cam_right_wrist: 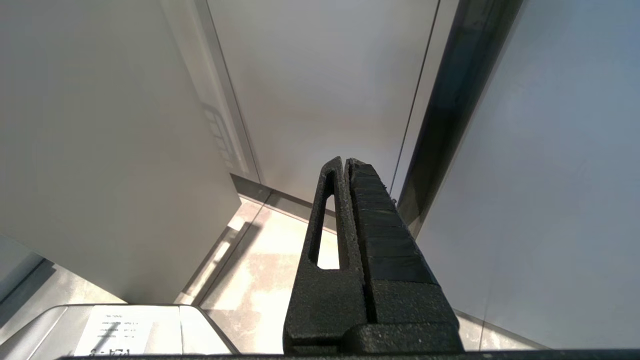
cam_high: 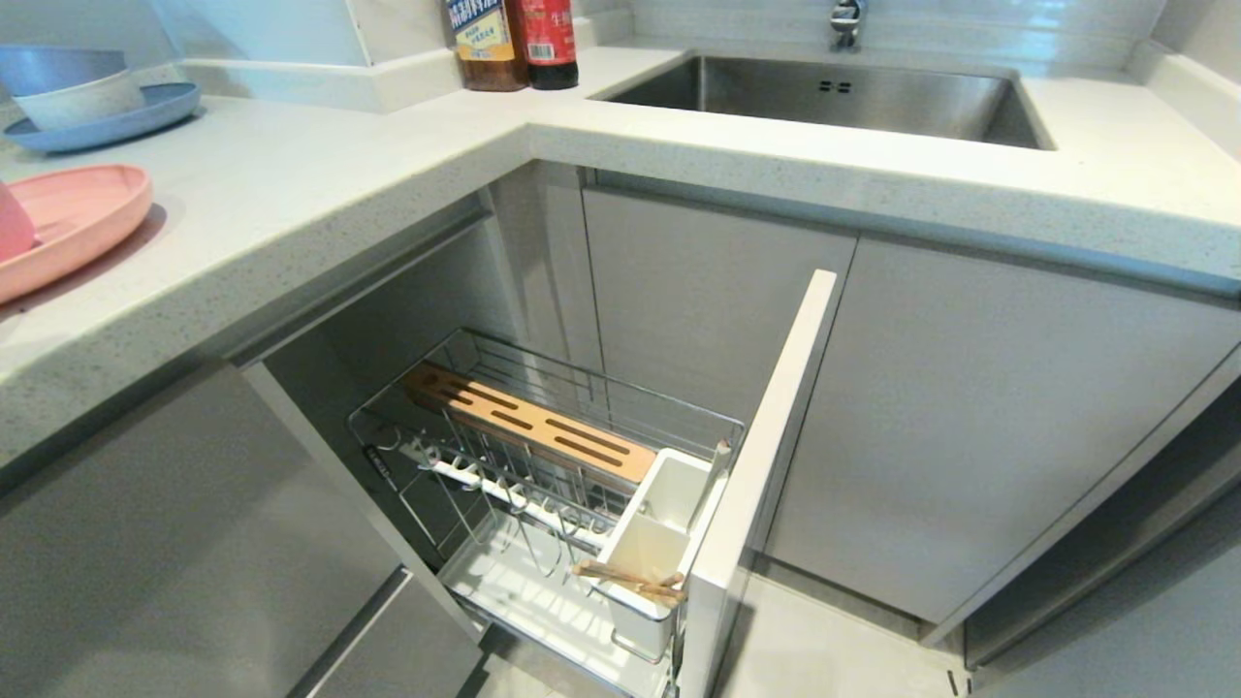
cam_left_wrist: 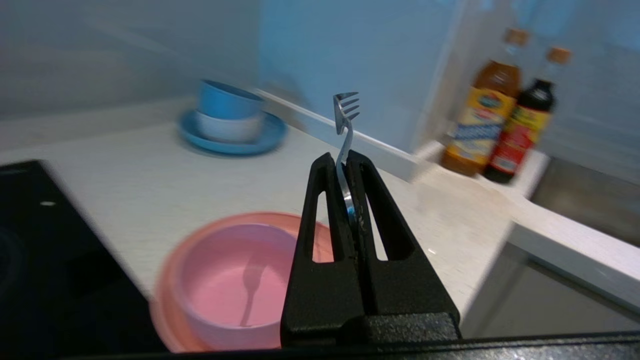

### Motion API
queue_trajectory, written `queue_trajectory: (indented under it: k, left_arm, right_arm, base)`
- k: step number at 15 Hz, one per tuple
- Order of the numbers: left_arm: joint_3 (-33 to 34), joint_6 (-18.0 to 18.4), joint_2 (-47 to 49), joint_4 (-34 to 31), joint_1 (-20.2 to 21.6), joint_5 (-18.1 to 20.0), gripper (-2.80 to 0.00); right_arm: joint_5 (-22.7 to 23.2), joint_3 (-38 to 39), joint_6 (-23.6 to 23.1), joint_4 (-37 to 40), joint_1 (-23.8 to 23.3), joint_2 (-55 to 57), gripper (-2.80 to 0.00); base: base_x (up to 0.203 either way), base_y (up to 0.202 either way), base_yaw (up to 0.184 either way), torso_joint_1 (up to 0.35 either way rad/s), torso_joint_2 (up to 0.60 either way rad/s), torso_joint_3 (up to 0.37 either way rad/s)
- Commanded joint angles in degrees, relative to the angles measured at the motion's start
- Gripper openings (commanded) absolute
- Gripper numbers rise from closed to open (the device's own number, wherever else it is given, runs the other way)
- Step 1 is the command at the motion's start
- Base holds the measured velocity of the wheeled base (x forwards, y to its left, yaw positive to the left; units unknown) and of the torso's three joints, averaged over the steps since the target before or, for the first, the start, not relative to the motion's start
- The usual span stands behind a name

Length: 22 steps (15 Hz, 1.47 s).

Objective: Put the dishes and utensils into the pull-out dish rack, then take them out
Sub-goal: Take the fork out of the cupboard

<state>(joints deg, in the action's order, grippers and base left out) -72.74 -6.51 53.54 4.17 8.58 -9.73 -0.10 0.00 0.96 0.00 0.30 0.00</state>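
My left gripper (cam_left_wrist: 342,157) is shut on the silver fork (cam_left_wrist: 345,112), whose tines stick out past the fingertips; it hovers over the counter above the pink bowl (cam_left_wrist: 235,280) that sits on the pink plate (cam_left_wrist: 167,320). In the head view the pink plate (cam_high: 73,223) and the blue plate with bowls show at the left edge, and neither arm is seen. The pull-out dish rack (cam_high: 543,456) stands open below the counter, with the wooden chopsticks (cam_high: 630,580) lying across its white utensil cup (cam_high: 654,543). My right gripper (cam_right_wrist: 345,161) is shut on nothing, parked low beside the cabinet fronts.
A blue plate with stacked bowls (cam_high: 92,97) sits at the counter's back left. Two sauce bottles (cam_high: 514,44) stand in the corner, and the steel sink (cam_high: 834,97) lies to the right. A black cooktop (cam_left_wrist: 45,250) is beside the pink dishes.
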Motion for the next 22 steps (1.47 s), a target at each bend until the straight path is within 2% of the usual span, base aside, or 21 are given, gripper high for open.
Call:
queue_trajectory:
  k: [1, 2, 4, 7, 9, 10, 11, 13, 15, 17, 19, 22]
  left_arm:
    - [0.2, -1.5, -2.8, 0.0, 9.4, 2.9, -2.8]
    - [0.3, -3.0, -4.6, -0.2, 12.6, 4.4, -2.8]
    - [0.9, -7.1, -5.7, -0.9, 18.7, 5.0, -2.8]
    - [1.9, -13.8, -6.7, -5.2, 28.8, 5.9, -2.8]
    - [4.8, -16.6, -7.2, -6.4, 35.8, 8.5, -2.8]
    - [7.1, -17.7, -7.7, -6.6, 38.7, 10.9, -2.8]
    - [10.0, -18.4, -8.3, -6.8, 39.9, 13.5, -2.8]
    - [13.6, -19.1, -8.7, -6.9, 40.5, 15.4, -2.8]
    - [15.0, -19.8, -8.2, -6.7, 40.6, 16.2, -2.8]
    - [15.3, -23.1, -6.3, -6.0, 40.6, 16.7, -2.8]
    - [15.6, -24.7, -5.0, -4.7, 40.8, 16.7, -2.8]
    - [16.0, -25.5, -3.2, -4.5, 41.3, 16.7, -2.8]
  right_arm:
    - [0.0, 0.1, 0.0, 0.0, 0.0, 0.0, -2.8]
    - [0.0, 0.1, 0.0, -0.1, 0.0, 0.0, -2.8]
    - [0.0, 0.1, 0.0, 0.0, 0.0, 0.0, -2.8]
    - [0.0, 0.1, 0.0, 0.0, 0.0, 0.0, -2.8]
    - [0.0, 0.1, 0.0, 0.0, 0.0, 0.0, -2.8]
    - [0.0, 0.1, 0.0, 0.0, 0.0, 0.0, -2.8]
    - [0.0, 0.1, 0.0, -0.1, 0.0, 0.0, -2.8]
    - [0.0, 0.1, 0.0, 0.0, 0.0, 0.0, -2.8]
    - [0.0, 0.1, 0.0, 0.0, 0.0, 0.0, -2.8]
    - [0.0, 0.1, 0.0, 0.0, 0.0, 0.0, -2.8]
    - [0.0, 0.1, 0.0, 0.0, 0.0, 0.0, -2.8]
    - [0.0, 0.1, 0.0, 0.0, 0.0, 0.0, -2.8]
  base:
    - [0.0, 0.0, 0.0, 0.0, 0.0, 0.0]
    - [0.0, 0.0, 0.0, 0.0, 0.0, 0.0]
    - [0.0, 0.0, 0.0, 0.0, 0.0, 0.0]
    - [0.0, 0.0, 0.0, 0.0, 0.0, 0.0]
    - [0.0, 0.0, 0.0, 0.0, 0.0, 0.0]
    - [0.0, 0.0, 0.0, 0.0, 0.0, 0.0]
    - [0.0, 0.0, 0.0, 0.0, 0.0, 0.0]
    - [0.0, 0.0, 0.0, 0.0, 0.0, 0.0]
    - [0.0, 0.0, 0.0, 0.0, 0.0, 0.0]
    - [0.0, 0.0, 0.0, 0.0, 0.0, 0.0]
    - [0.0, 0.0, 0.0, 0.0, 0.0, 0.0]
    - [0.0, 0.0, 0.0, 0.0, 0.0, 0.0]
